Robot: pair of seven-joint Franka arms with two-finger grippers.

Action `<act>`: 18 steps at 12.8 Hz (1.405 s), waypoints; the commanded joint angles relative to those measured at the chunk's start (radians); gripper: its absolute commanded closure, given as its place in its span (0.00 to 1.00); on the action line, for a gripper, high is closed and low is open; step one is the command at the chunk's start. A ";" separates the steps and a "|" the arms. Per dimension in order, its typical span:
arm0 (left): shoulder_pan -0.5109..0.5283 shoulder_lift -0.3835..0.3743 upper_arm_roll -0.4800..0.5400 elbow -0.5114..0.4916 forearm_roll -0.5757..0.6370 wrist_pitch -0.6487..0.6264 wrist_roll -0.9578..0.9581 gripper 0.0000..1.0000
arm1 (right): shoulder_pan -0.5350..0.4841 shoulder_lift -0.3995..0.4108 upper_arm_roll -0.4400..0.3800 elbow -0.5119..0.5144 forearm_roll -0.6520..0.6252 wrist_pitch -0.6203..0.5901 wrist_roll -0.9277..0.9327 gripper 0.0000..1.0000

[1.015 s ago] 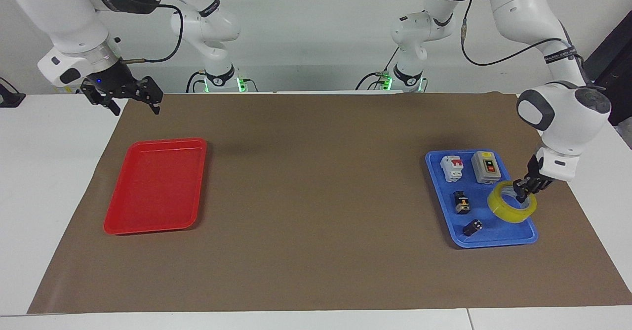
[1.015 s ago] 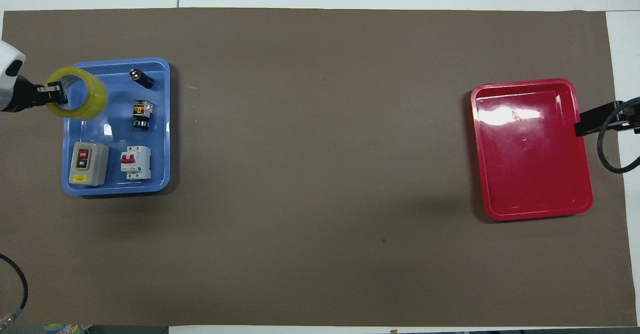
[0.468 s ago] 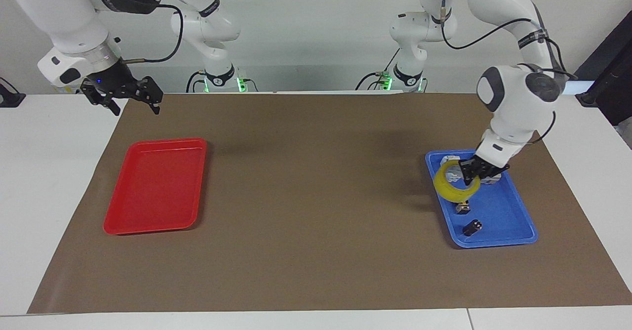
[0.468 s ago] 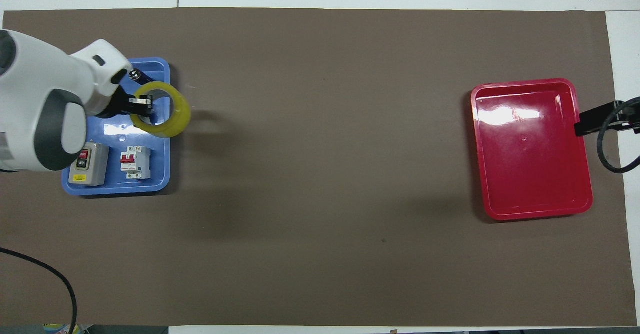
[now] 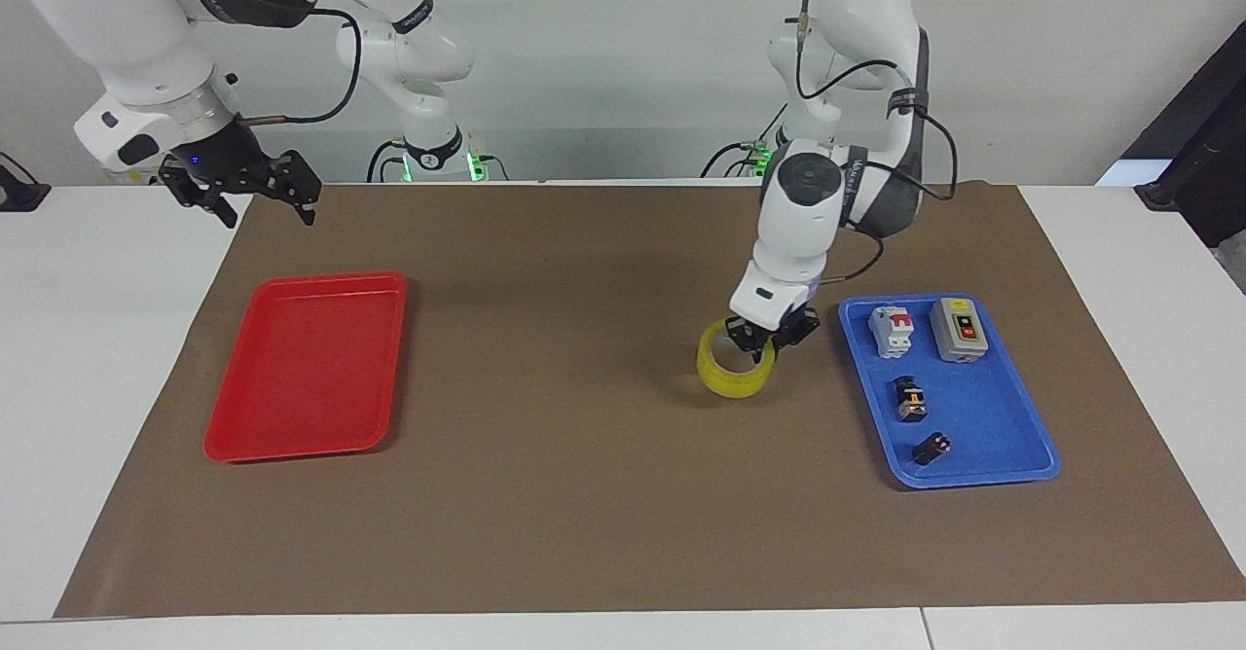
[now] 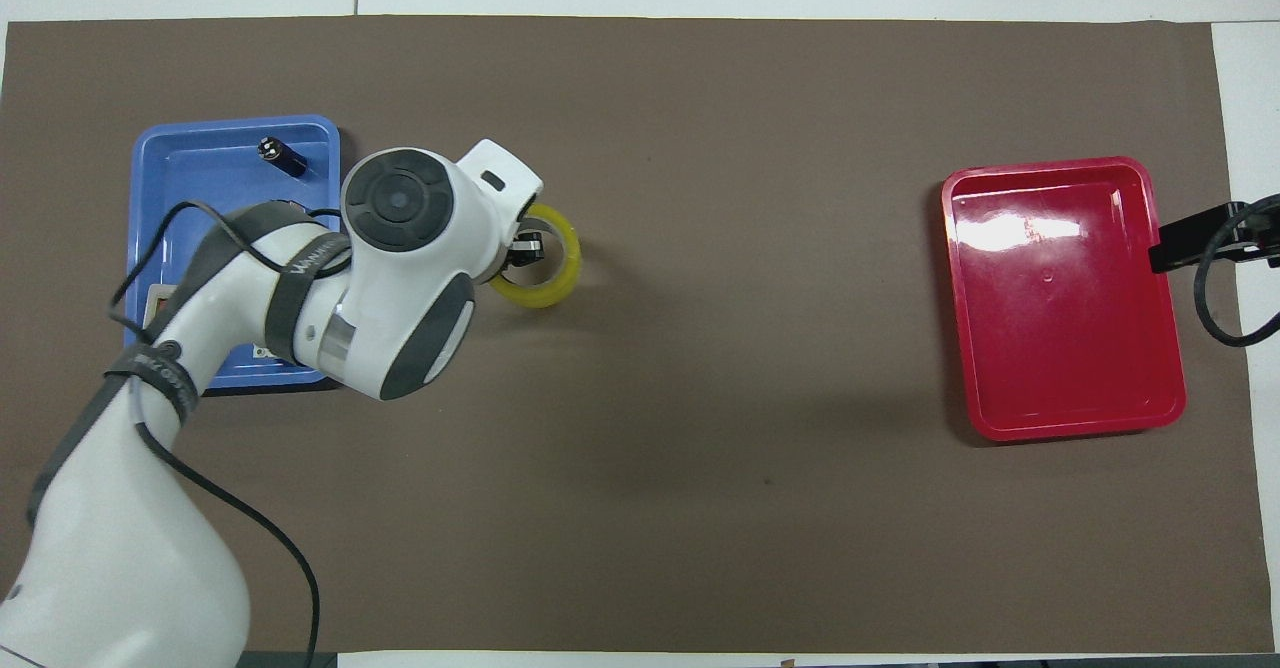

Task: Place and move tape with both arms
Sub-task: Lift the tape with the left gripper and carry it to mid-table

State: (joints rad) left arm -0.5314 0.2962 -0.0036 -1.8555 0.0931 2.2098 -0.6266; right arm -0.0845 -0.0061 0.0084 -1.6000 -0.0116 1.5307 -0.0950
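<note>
The yellow tape roll [image 5: 732, 376] hangs tilted from my left gripper [image 5: 763, 341], which is shut on its rim. It is low over the brown mat, between the blue tray and the table's middle. In the overhead view the tape [image 6: 556, 281] shows beside the left arm's wrist, and the left gripper [image 6: 524, 249] is partly hidden by that wrist. My right gripper [image 5: 261, 195] waits in the air near the red tray's [image 5: 307, 365] corner, at the right arm's end; only its edge [image 6: 1190, 238] shows in the overhead view.
The blue tray [image 5: 983, 455] at the left arm's end holds a white breaker [image 5: 891, 329], a grey switch box [image 5: 958, 329] and two small black parts [image 5: 910, 399]. The red tray [image 6: 1062, 298] is empty. A brown mat [image 5: 584, 494] covers the table.
My left arm has carried the tape up out of the blue tray and across its edge toward the table's middle, then lower over the mat. The right arm has not moved.
</note>
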 commanded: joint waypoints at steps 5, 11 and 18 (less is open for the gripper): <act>-0.173 0.126 0.020 0.127 0.059 0.014 -0.180 1.00 | -0.006 -0.015 0.004 -0.017 0.015 0.002 -0.029 0.00; -0.196 0.139 0.013 0.064 0.057 0.140 -0.194 1.00 | -0.003 -0.029 0.007 -0.046 0.015 0.008 -0.034 0.00; -0.167 -0.006 0.007 -0.009 0.042 0.099 -0.176 0.00 | 0.087 -0.067 0.027 -0.185 0.021 0.198 0.029 0.00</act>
State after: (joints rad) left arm -0.7136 0.4092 -0.0041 -1.7763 0.1213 2.3232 -0.7990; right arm -0.0233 -0.0210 0.0279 -1.6735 -0.0054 1.6432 -0.0848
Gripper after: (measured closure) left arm 0.348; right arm 0.000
